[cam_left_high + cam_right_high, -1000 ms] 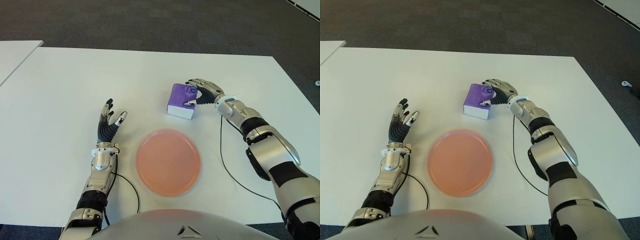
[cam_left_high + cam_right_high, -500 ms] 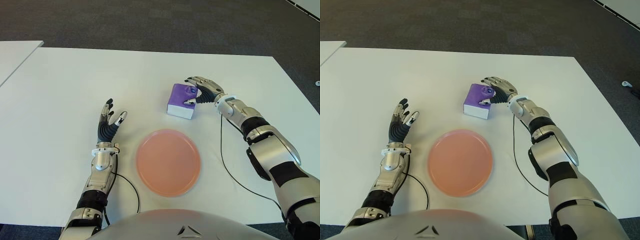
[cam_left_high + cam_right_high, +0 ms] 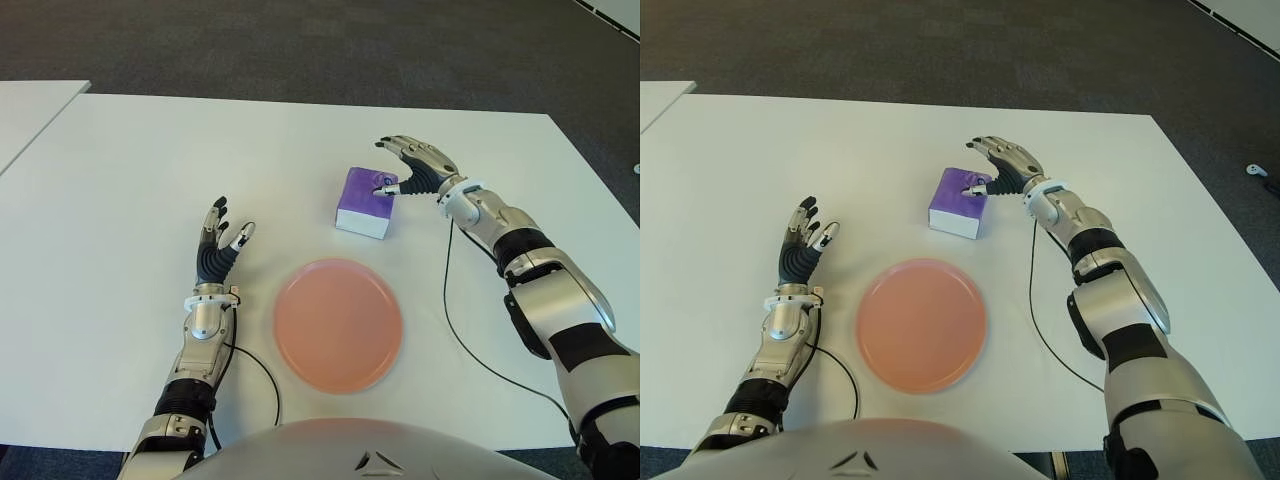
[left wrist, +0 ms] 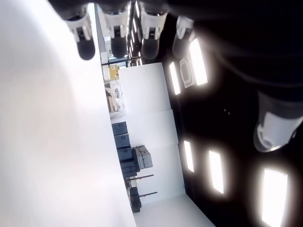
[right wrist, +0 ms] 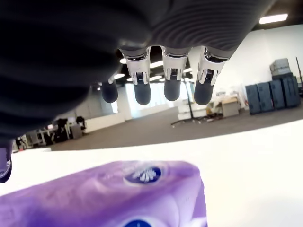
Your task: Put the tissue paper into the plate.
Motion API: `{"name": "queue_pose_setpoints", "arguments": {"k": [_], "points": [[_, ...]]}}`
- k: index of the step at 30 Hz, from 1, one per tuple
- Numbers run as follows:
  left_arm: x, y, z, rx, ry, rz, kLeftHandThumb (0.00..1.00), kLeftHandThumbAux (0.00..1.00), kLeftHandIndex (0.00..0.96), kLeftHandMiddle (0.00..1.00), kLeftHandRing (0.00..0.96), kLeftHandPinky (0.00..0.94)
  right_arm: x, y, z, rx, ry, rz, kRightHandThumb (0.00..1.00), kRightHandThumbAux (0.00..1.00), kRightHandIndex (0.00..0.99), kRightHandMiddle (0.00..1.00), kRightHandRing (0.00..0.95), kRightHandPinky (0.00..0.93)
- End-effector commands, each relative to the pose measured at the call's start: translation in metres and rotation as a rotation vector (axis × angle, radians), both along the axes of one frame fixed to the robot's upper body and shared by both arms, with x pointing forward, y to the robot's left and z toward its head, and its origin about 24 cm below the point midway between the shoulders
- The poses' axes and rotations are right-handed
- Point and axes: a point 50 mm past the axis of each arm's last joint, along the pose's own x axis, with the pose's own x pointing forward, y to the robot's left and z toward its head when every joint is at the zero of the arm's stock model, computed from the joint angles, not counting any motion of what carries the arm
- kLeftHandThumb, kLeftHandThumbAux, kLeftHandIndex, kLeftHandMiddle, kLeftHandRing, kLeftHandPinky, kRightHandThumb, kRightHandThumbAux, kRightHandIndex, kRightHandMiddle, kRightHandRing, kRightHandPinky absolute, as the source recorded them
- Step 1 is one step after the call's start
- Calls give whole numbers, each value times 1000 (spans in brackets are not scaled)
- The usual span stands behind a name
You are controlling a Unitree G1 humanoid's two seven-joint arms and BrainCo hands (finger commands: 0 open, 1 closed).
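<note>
- No readable text, number or brand anywhere.
- Purple tissue pack (image 5: 118,196): round dark-blue emblems with a white flower-like mark on its face, no lettering legible.
- Same emblem shows as a dark spot on the pack's top in the eye views; too small to read.

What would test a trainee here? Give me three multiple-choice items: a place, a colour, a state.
1. Where is the tissue pack?
A. On the plate
B. On the table, beyond the plate
C. In the left hand

2. What colour is the plate?
A. Pink
B. Blue
C. Green

3. How is the right hand?
A. Fist on the plate
B. Under the table
C. Fingers spread over the pack, not gripping

Key: 1 B, the pack sits on the table. 2 A, the plate is pink. 3 C, the right wrist view shows straight fingers above the pack.
</note>
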Motion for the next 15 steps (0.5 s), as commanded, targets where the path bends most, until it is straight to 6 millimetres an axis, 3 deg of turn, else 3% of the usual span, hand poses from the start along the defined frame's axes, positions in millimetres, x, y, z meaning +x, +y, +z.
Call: {"name": "queue_pose_setpoints", "arguments": {"k": [1, 15], "points": [[-18, 1, -22, 1, 102, 14, 0, 457, 0, 0, 0, 0, 0, 1, 7, 14, -8, 18, 329, 396, 0, 0, 0, 0], [-19, 0, -23, -3, 103, 7, 0, 473, 0, 0, 0, 0, -2, 7, 5, 41, 14, 51, 358, 401, 0, 0, 0, 0]]}}
